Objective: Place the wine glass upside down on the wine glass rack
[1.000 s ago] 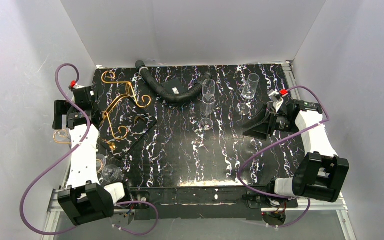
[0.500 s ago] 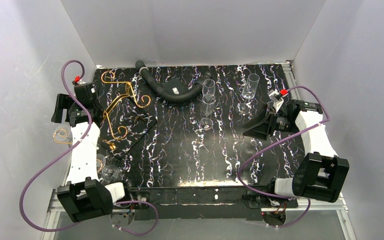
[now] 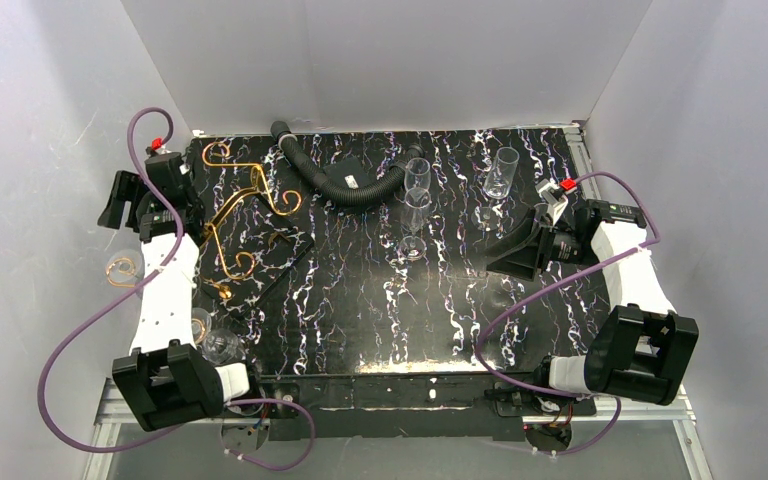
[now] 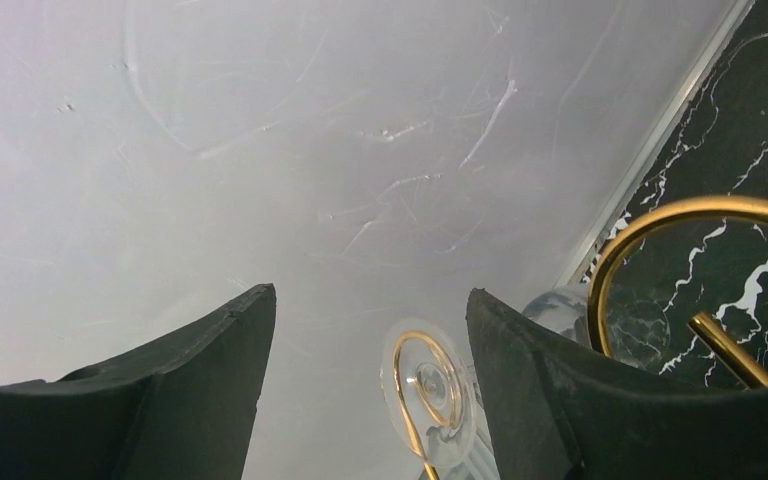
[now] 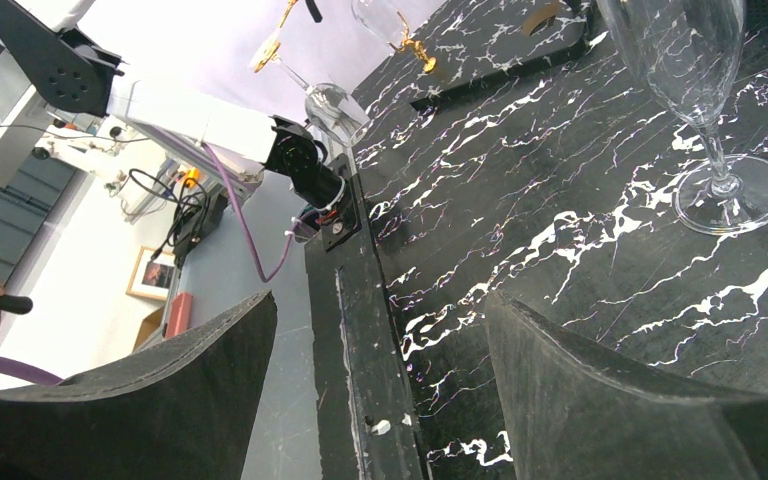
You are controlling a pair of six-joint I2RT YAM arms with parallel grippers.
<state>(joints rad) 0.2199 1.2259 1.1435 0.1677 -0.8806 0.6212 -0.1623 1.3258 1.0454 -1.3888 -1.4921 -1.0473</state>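
Observation:
The gold wire wine glass rack stands at the table's left side. One curled scroll reaches past the table's left edge. A clear wine glass hangs upside down on it, its foot resting on the spiral. My left gripper is open and empty, behind and above that glass and apart from it. In the left wrist view the gripper faces the grey wall, with the glass foot showing beyond its fingers. My right gripper is open and empty over the table's right side, also seen in its own view.
Another glass sits by the left arm's base near a rack scroll. Two upright glasses stand mid-table and one far right. A black corrugated hose curves along the back. Grey walls close in on the left, back and right.
My left gripper has drawn back from the hanging glass toward the far left corner, and its jaws have narrowed a little. The glass stays on the scroll. The right arm is still.

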